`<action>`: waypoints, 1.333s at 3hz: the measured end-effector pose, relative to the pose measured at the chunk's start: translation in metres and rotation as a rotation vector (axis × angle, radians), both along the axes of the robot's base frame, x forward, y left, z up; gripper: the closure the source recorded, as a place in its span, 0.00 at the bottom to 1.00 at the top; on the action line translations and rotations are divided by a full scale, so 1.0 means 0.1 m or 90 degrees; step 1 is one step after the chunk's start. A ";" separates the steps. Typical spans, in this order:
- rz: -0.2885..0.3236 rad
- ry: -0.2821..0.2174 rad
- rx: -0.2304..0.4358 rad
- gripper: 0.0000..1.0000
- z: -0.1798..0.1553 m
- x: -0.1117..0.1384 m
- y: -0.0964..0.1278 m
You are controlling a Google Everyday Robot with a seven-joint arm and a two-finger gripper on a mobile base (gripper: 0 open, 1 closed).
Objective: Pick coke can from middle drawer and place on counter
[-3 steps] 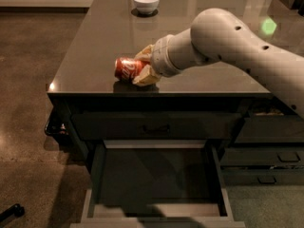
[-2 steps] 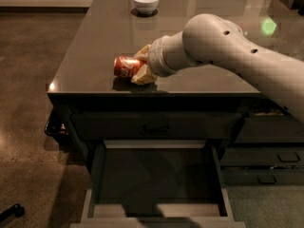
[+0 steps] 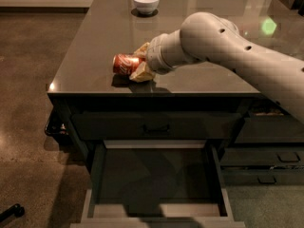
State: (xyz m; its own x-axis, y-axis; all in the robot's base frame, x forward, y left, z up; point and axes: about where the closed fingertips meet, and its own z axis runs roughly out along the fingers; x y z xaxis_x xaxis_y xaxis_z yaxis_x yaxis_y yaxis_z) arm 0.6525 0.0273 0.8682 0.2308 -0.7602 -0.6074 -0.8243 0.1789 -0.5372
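The coke can point(image 3: 123, 63) lies on its side near the front left of the counter point(image 3: 95, 37), with a shadow just under it. My gripper point(image 3: 138, 62) is at the can's right end. Its yellowish fingers point(image 3: 141, 73) sit one on each side of the can and are opening to let it go. The pale arm reaches in from the right. The middle drawer point(image 3: 97, 175) stands pulled open below the counter's front edge, and its dark floor is bare.
A white bowl point(image 3: 146, 2) stands at the far side of the counter. A shut drawer with a black handle point(image 3: 156, 127) is above the open one. More shut drawers point(image 3: 278, 156) are at the right. Brown floor lies to the left.
The arm and gripper have shifted slightly left and away from the front edge, taking the can with them. The drawer has not moved.
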 end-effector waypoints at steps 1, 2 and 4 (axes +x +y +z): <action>0.000 0.000 0.000 0.63 0.00 0.00 0.00; 0.000 0.000 0.000 0.40 0.00 0.00 0.00; 0.000 0.000 0.000 0.00 0.00 0.00 0.00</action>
